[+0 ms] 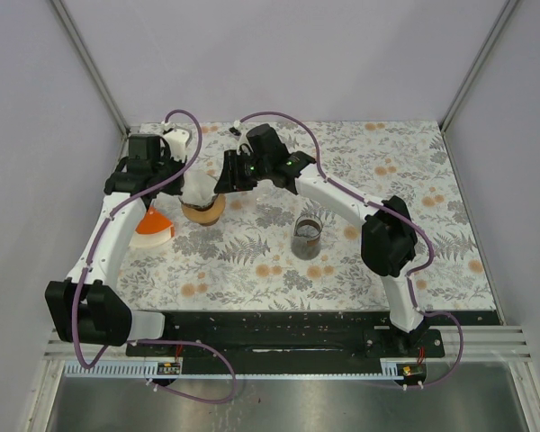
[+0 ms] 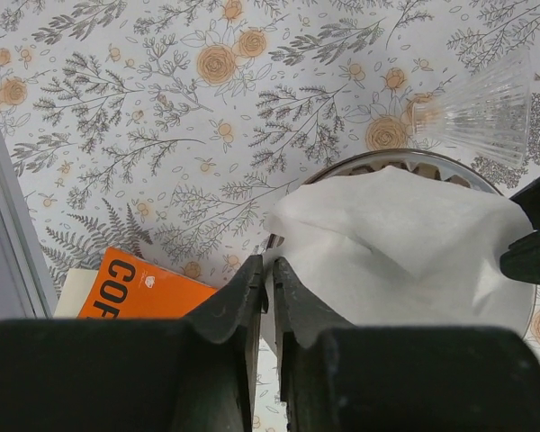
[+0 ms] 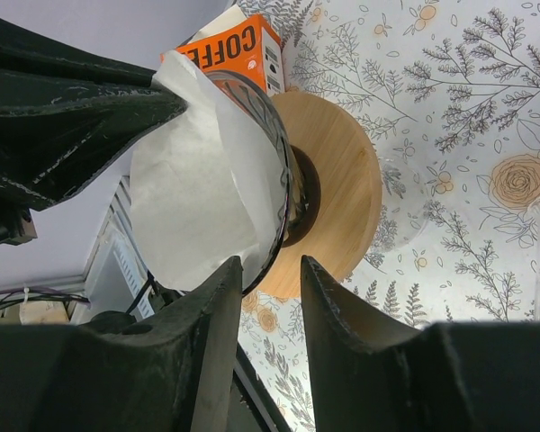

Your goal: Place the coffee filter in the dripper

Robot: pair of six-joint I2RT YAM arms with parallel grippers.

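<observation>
The white paper coffee filter sits opened in the mouth of the glass dripper, which has a round wooden base. My left gripper is shut on the filter's near edge, just at the dripper's rim. In the top view the left gripper is left of the dripper and the right gripper is right of it. My right gripper is open, its jaws straddling the dripper's rim with the filter on the inside. The left gripper reaches in from the upper left.
An orange coffee filter box lies left of the dripper; it also shows in the left wrist view and the right wrist view. A glass cup stands to the right. The cup is clear and ribbed, and stands apart from the dripper.
</observation>
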